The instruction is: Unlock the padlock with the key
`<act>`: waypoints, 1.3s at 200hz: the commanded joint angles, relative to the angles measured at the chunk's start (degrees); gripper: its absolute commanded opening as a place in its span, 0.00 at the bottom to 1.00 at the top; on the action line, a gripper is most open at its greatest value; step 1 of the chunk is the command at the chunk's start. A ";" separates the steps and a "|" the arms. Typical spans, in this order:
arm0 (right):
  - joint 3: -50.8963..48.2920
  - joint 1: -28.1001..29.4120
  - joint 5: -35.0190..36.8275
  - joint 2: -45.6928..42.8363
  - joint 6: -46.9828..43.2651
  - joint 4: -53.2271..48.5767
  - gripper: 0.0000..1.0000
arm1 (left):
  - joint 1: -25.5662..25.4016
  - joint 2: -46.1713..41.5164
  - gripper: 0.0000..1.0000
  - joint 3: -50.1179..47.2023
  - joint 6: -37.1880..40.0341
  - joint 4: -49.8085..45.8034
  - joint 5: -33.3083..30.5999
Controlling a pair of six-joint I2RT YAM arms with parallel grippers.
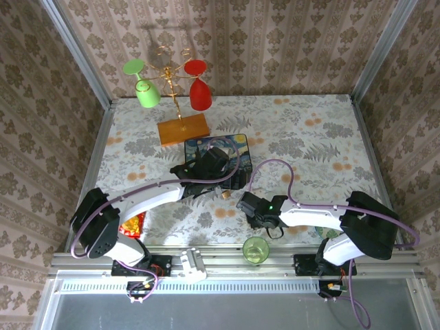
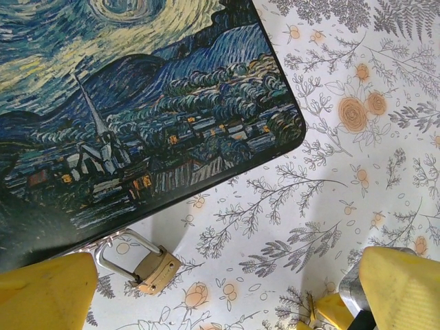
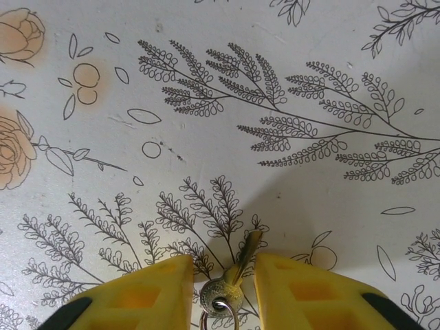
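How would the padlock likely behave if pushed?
Probably rigid and heavy for its size: the padlock looks like solid brass. Lying flat, it should slide rather than roll. Its shackle, at the box edge, might snag.

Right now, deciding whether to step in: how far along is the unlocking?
Done: nothing yet; the padlock looks shut by the box. In hand: right gripper straddles the key, grip unclear; open left gripper brackets the padlock. Left: insert, turn.

Left tool (image 2: 223, 292) gaping; right tool (image 3: 223, 285) narrowly parted
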 commanded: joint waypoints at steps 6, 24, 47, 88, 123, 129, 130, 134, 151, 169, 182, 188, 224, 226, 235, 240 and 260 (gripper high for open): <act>-2.36 0.18 0.60 3.32 1.81 -0.96 0.25 | 0.82 -0.44 0.99 1.36 1.06 0.65 0.42; -3.04 0.22 0.96 4.68 1.82 -1.08 0.21 | 0.94 -0.39 0.98 1.35 0.97 0.89 0.43; -4.20 0.16 1.34 5.08 1.97 -0.29 0.18 | 1.01 0.30 0.98 1.46 0.77 1.36 0.97; -4.27 0.09 1.95 4.32 1.02 -1.16 0.19 | 1.34 1.34 0.97 2.09 0.56 1.66 1.55; -5.91 0.18 2.20 0.73 1.35 -2.00 0.25 | 1.38 1.50 0.97 2.16 0.58 1.74 1.65; -6.08 0.18 2.45 -0.08 1.39 -2.54 0.26 | 1.51 1.49 0.97 2.05 0.53 1.83 1.65; -6.07 0.18 2.46 -0.28 1.43 -2.57 0.26 | 1.48 1.50 0.97 2.02 0.53 1.81 1.65; -6.16 0.14 2.28 -0.79 1.46 -2.76 0.26 | 1.49 1.50 0.97 1.99 0.45 1.87 1.71; -6.46 0.17 1.89 -2.19 1.70 -2.91 0.26 | 1.45 1.56 0.97 2.00 0.26 2.16 1.95; -6.66 0.23 1.21 -2.27 2.06 -2.92 0.26 | 1.53 1.68 0.97 1.92 0.27 2.47 2.08; -6.79 0.27 0.77 -1.88 2.42 -3.15 0.25 | 1.52 1.57 0.97 1.92 0.27 2.50 2.09; -7.06 0.27 0.49 -1.88 2.59 -2.89 0.24 | 1.51 1.59 0.97 1.83 0.19 2.57 2.09; -7.54 0.98 -0.47 -2.70 3.74 -3.08 0.21 | 1.45 1.31 0.97 1.48 0.01 2.84 2.42; -7.54 1.04 -0.51 -2.78 3.77 -3.20 0.21 | 1.47 1.31 0.97 1.47 -0.04 2.89 2.43; -7.58 1.24 -0.73 -3.26 4.03 -3.63 0.23 | 1.50 1.32 0.97 1.44 0.00 3.00 2.36; -7.70 1.36 -0.88 -3.37 4.03 -3.73 0.24 | 1.51 1.21 0.97 1.49 0.02 3.07 2.36; -8.24 1.58 -1.15 -3.41 4.28 -3.74 0.25 | 1.45 1.11 0.97 1.46 -0.04 3.18 2.28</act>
